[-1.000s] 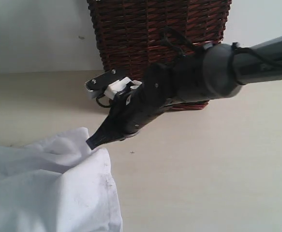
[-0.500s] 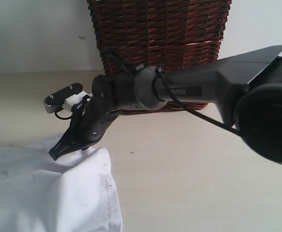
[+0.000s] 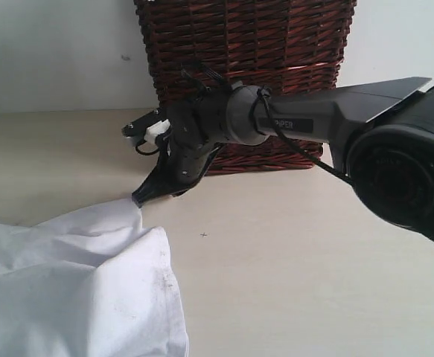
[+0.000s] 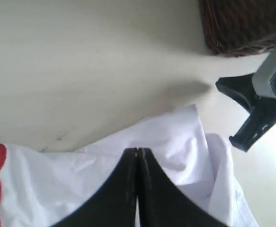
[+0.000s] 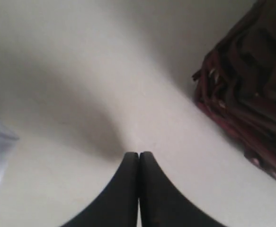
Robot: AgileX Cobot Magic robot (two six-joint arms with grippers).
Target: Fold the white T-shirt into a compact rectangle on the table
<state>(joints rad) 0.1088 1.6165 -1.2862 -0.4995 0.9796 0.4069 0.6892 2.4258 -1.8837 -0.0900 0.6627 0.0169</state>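
Both sets of jaws are pressed together with nothing seen between them. Your right gripper [image 3: 138, 199] sits just beside a raised corner of the white T-shirt [image 3: 75, 282], which lies bunched on the table [image 3: 313, 282]. Your left gripper [image 4: 137, 150] hovers over the cloth, probably staging a corner pick.

One T-shirt [image 3: 75, 290], one basket [image 3: 246, 52]
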